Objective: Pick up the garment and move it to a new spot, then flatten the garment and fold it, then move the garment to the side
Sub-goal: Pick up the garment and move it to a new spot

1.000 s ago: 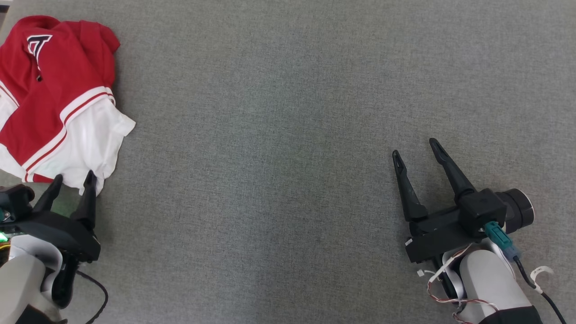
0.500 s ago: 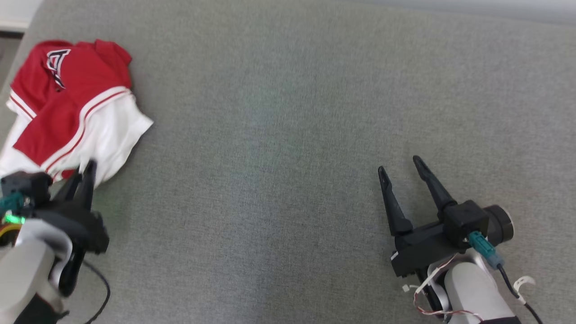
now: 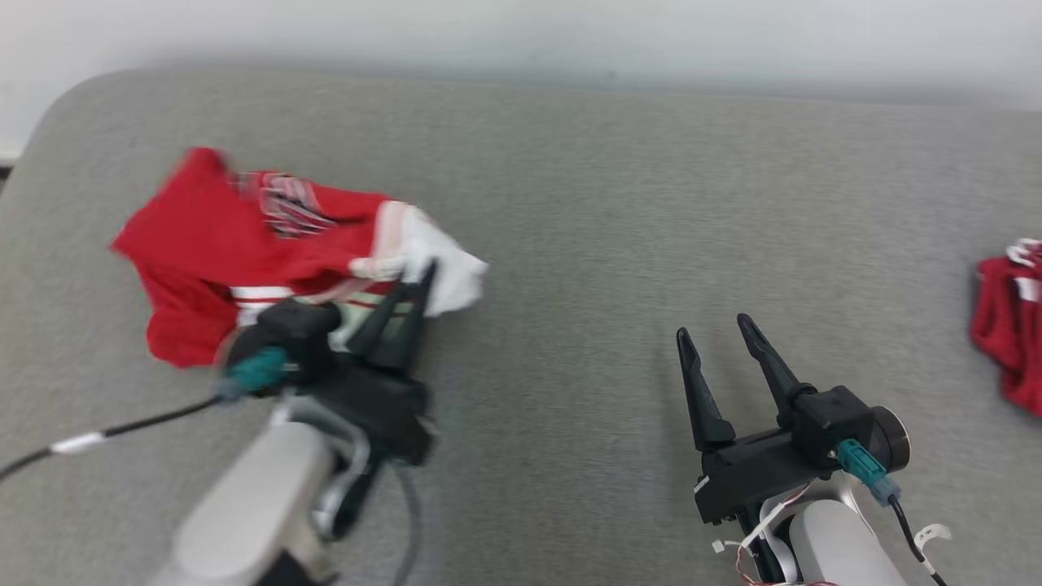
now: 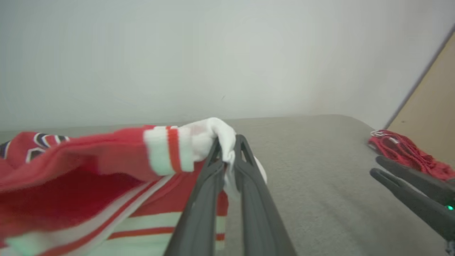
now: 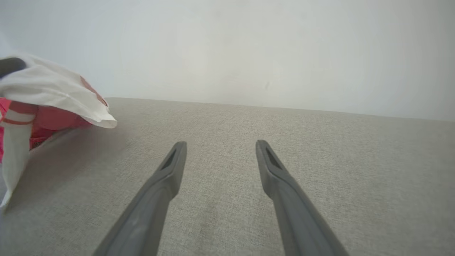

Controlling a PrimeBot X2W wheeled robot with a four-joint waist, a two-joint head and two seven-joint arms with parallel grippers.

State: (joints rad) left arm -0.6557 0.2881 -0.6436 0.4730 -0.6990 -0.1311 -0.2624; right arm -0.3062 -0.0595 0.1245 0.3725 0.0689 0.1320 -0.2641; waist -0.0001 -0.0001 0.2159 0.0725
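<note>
The garment [image 3: 220,252] is a red and white shirt with striped trim, blurred by motion, lifted off the grey surface at the left. My left gripper [image 3: 419,281] is shut on its white edge; in the left wrist view the white cloth [image 4: 213,137] is pinched between the two fingers, and the gripper [image 4: 229,142] holds the shirt trailing to the left. My right gripper [image 3: 712,330] stands open over bare surface at the lower right, nothing between its fingers. In the right wrist view the gripper [image 5: 220,145] points at the far edge, with the hanging garment [image 5: 46,96] at far left.
The grey fabric-covered table [image 3: 570,203] runs to a pale wall at the back, its left corner rounded. A second red cloth item [image 3: 1009,317] lies at the right edge, also seen as a red heap [image 4: 405,153] in the left wrist view.
The left gripper shut on the garment's white edge, lifted it and carried it rightward. The head camera tilted up, bringing the wall into view. The right gripper stayed open.
</note>
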